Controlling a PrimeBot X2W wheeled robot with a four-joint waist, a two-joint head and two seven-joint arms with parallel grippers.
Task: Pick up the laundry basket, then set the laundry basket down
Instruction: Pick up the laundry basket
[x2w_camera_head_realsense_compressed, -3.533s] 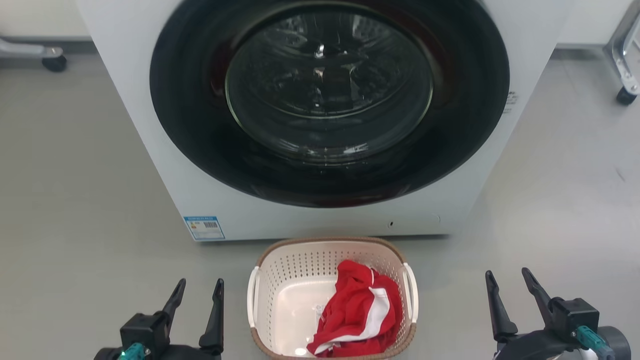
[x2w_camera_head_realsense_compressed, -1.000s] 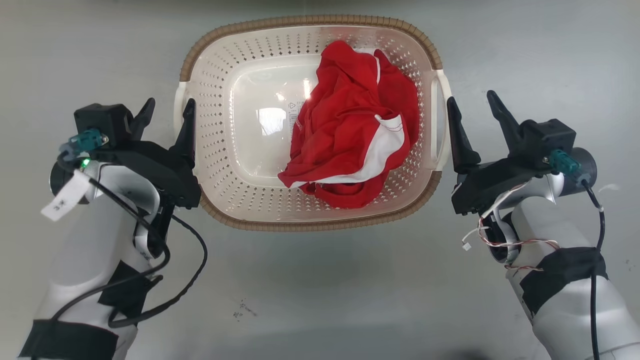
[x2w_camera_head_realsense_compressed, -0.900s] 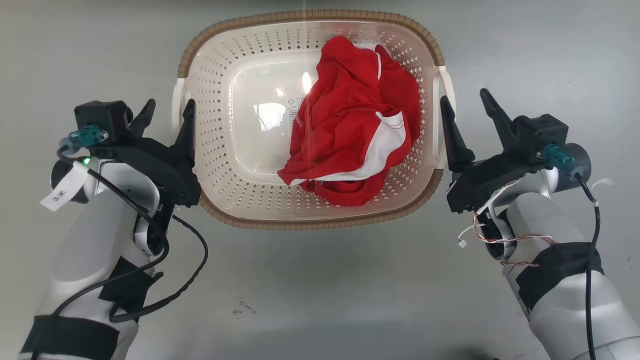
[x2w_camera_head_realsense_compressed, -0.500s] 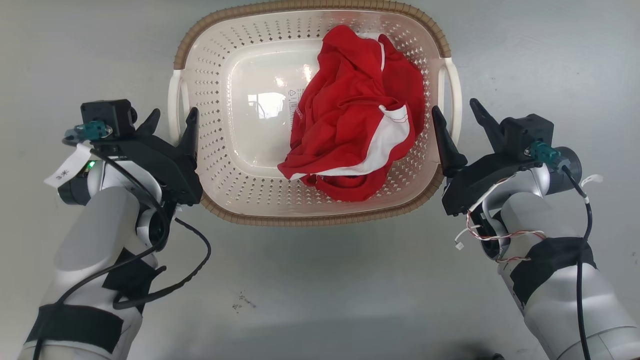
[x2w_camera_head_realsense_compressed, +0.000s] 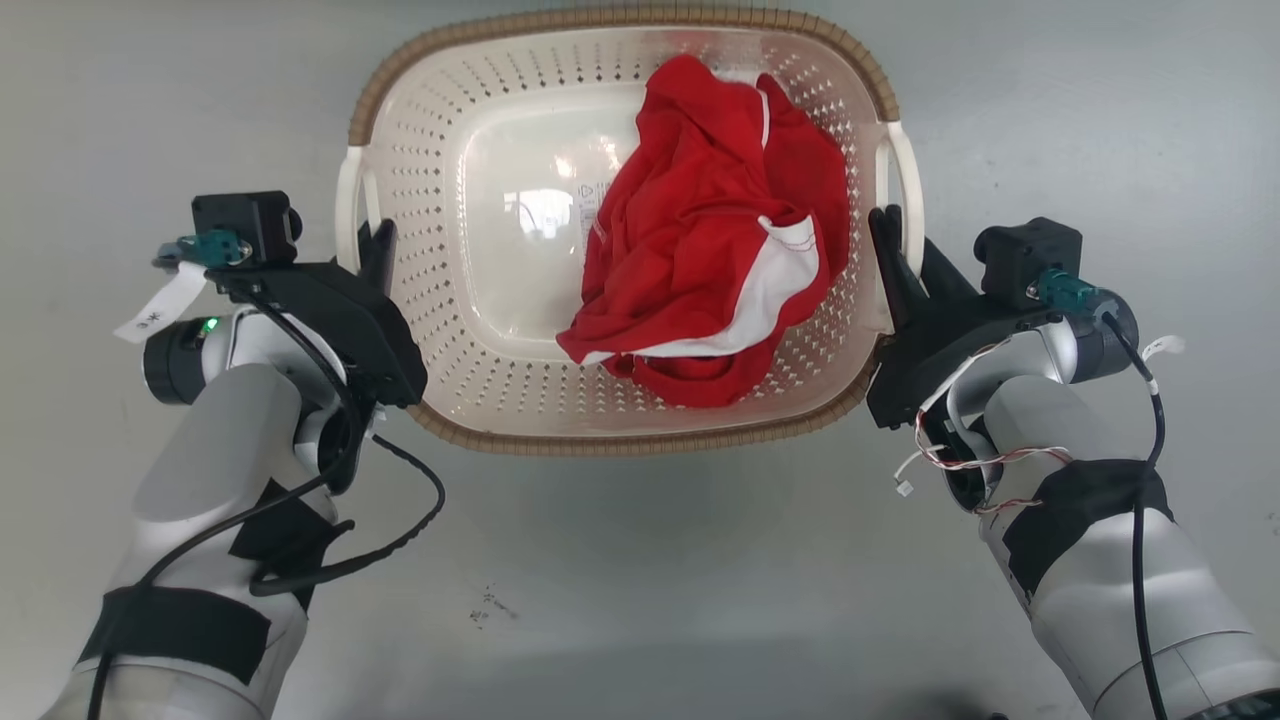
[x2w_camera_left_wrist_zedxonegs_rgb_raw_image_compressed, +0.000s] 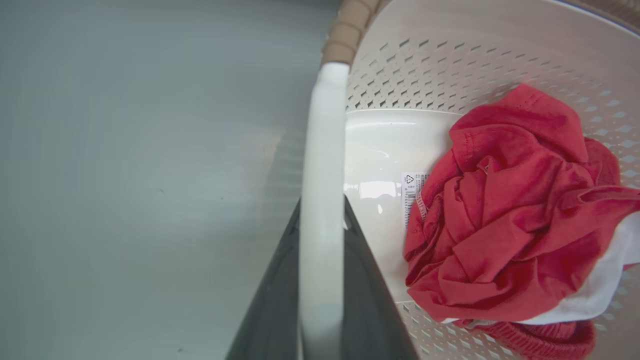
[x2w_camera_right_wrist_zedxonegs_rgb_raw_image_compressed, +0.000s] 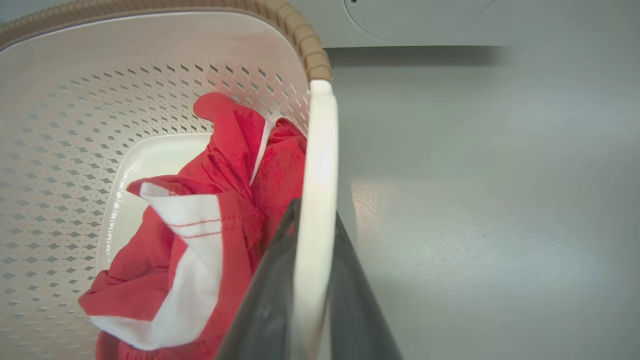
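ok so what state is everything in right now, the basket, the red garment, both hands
laundry basket: upright, open top, one garment inside; cannot tell whether it is off the floor
red and white garment: crumpled, lying in the basket's right half
left hand: shut on the basket's left handle
right hand: shut on the basket's right handle

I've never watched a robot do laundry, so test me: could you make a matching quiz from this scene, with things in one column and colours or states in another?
1 laundry basket
2 garment
3 left gripper
4 floor

A plain grey
B red with white
C cream, brown rim
D shut on a white handle

Pairs: 1-C, 2-B, 3-D, 4-A
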